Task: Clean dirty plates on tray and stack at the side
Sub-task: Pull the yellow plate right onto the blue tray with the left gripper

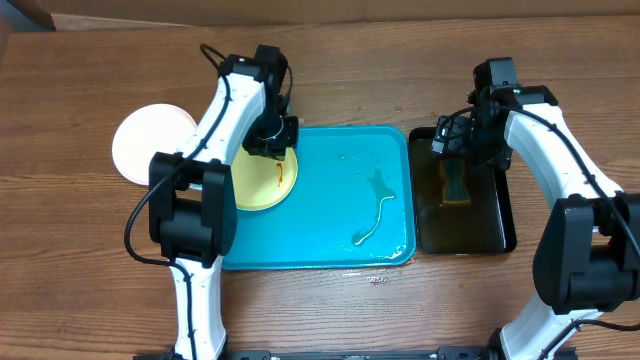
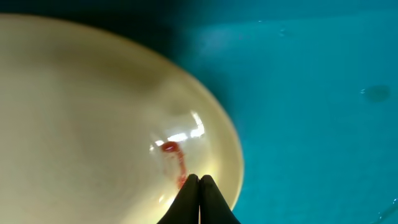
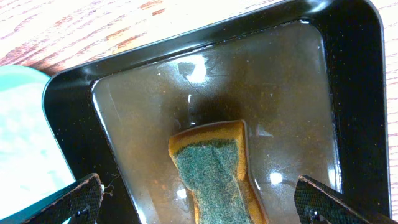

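While the left gripper (image 2: pixel 199 182) hangs over the pale plate (image 1: pixel 262 185), we see its two fingers pressed together tip to tip, fully closed, with nothing between them. The tips sit just beside the red smear (image 2: pixel 175 158) near the plate's rim. We cannot tell if they touch the plate surface.

We place the pale plate, cream with a yellow-green edge, inside the turquoise tray (image 1: pixel 330 245), at the tray's left end, and the left arm covers part of it. In the overhead view the smear runs as a short line near the plate's right side. A wet streak (image 1: pixel 372 222) curls across the right half of the tray.

We note a white plate (image 1: pixel 148 143) on the table (image 1: pixel 90 290), outside the tray and just beside its upper left corner. From above we cannot tell if it is one plate or several stacked.

The right gripper (image 3: pixel 202 200) is spread wide and holds nothing. We see one finger at each lower corner of the right wrist view, with the sponge (image 3: pixel 214 171) between them and apart from both. The sponge is yellow with its green scouring side up. It lies in brownish water in the black tray (image 1: pixel 505 215), which sits just right of the turquoise tray.
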Tool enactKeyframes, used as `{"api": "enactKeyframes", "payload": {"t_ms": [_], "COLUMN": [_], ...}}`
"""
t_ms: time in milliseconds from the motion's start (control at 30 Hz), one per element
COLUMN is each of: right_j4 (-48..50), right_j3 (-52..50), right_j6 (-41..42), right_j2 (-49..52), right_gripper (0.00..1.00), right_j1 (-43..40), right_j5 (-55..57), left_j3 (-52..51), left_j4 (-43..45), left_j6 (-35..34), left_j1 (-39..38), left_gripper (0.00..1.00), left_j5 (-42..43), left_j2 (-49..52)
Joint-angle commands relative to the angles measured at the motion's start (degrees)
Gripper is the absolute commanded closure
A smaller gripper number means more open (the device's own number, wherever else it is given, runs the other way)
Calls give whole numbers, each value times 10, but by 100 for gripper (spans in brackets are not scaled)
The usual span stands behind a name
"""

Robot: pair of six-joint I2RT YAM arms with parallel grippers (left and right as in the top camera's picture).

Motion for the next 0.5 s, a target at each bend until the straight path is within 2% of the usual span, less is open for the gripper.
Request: {"api": "enactKeyframes", "payload": {"t_ms": [0, 133, 467], "right_j4": [3, 3, 3], "right_j3": [12, 12, 12], "right_j6": [1, 1, 1], "right_j2": [-12, -12, -12], "right_gripper": [0, 0, 0], "right_j1": [0, 0, 0], "right_j5": [-3, -3, -3], "left_j3": [-23, -39, -40], "left_j4": [15, 23, 11], "left_j6": [-29, -60, -60], "left_j1": [-24, -37, -39], "left_gripper": [96, 96, 92], "left_j5": [-15, -56, -30], "left_j2": [-4, -4, -4]}}
